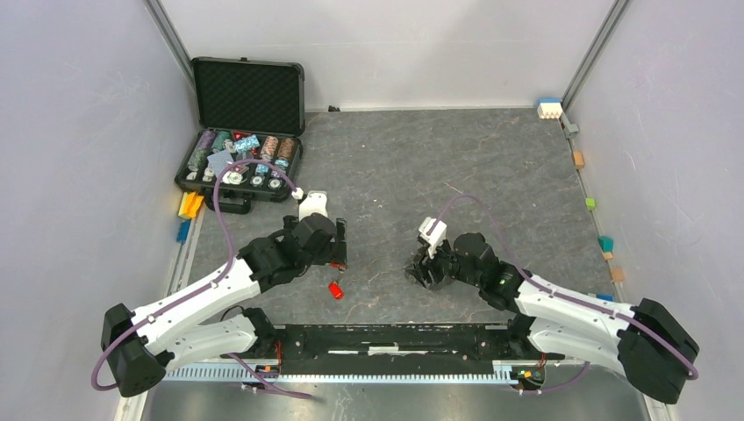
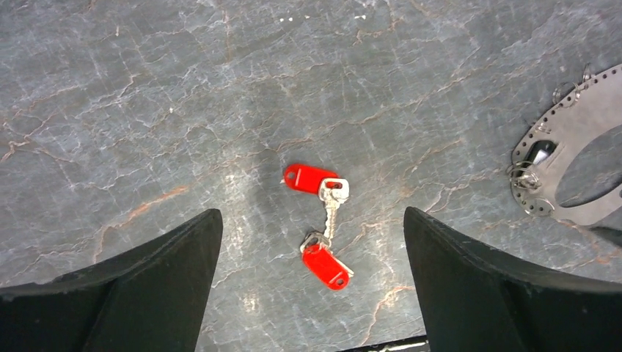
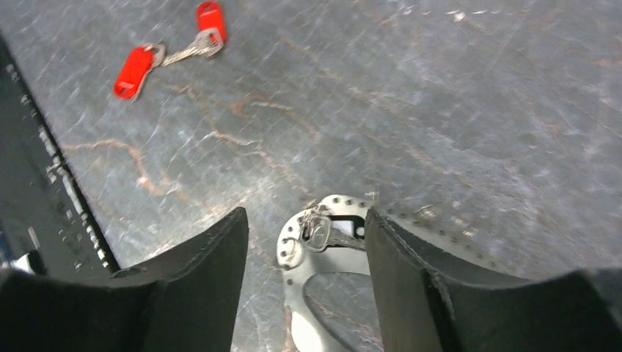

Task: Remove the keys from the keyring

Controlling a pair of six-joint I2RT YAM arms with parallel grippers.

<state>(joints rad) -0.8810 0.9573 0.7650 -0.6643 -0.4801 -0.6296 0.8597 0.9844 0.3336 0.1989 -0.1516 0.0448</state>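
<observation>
The keys (image 1: 335, 289) lie on the table (image 1: 491, 167), low in the top view and a bit left of the middle. The left gripper (image 1: 339, 250) is just above them in the frame. The keyring (image 3: 291, 273) lies on the table to the right of the keys, well apart from them, between the fingers of the right gripper (image 3: 304, 213). A case (image 1: 248, 96) sits in the upper left corner of the table. Small blocks (image 1: 549, 109) line the right edge, and a few lie at the left edge, just below the case.
</observation>
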